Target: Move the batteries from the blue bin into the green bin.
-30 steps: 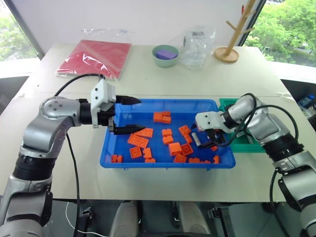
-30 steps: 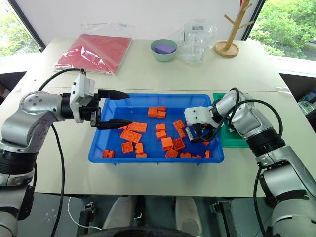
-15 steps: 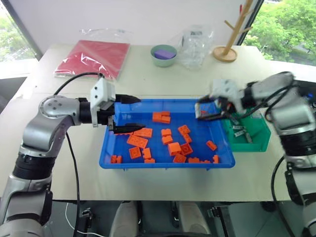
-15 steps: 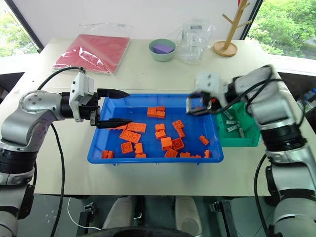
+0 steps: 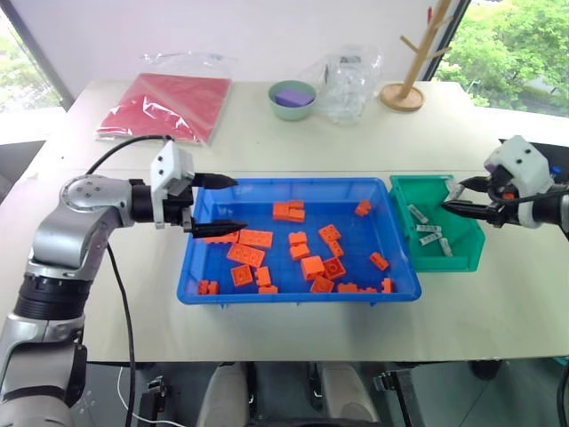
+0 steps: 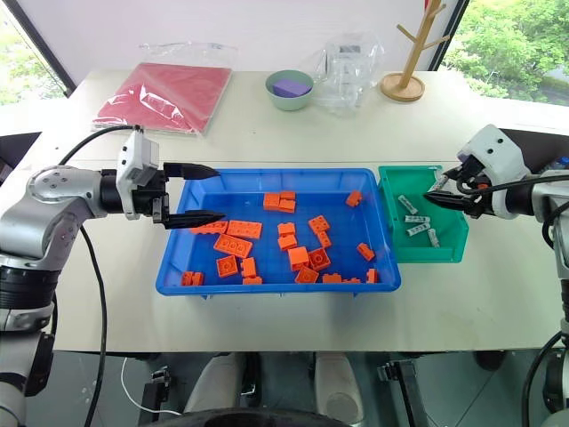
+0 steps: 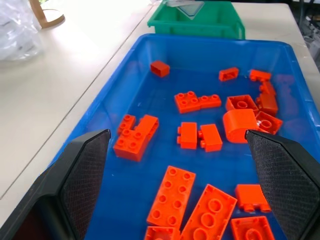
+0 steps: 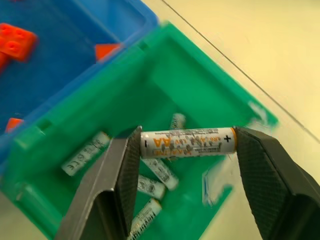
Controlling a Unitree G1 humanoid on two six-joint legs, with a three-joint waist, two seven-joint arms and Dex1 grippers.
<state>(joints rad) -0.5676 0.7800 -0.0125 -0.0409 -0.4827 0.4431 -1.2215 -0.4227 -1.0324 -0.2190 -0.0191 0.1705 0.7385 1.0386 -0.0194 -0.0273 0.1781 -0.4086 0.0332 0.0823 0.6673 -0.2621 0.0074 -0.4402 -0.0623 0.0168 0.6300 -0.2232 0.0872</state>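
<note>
batteries are the thing here, and one aa battery sits pinched end to end between the two fingers of our right tool, its long axis running straight across the gap from one fingertip to the other. in the right wrist view the green bin lies directly beyond that battery, open side up, with several more batteries already lying on its floor. from the head views the right tool hangs at the bin's outer edge, the side away from the blue bin, near the right edge of the worktop. so we judge the drop turns on one relation: the held battery is above the green bin's opening rather than its rim, and letting go should land it inside.

our left tool is spread wide and holds nothing, over the left end of the blue bin. inside that bin we see orange bricks and no battery that we can make out, so this may be the last one.
</note>
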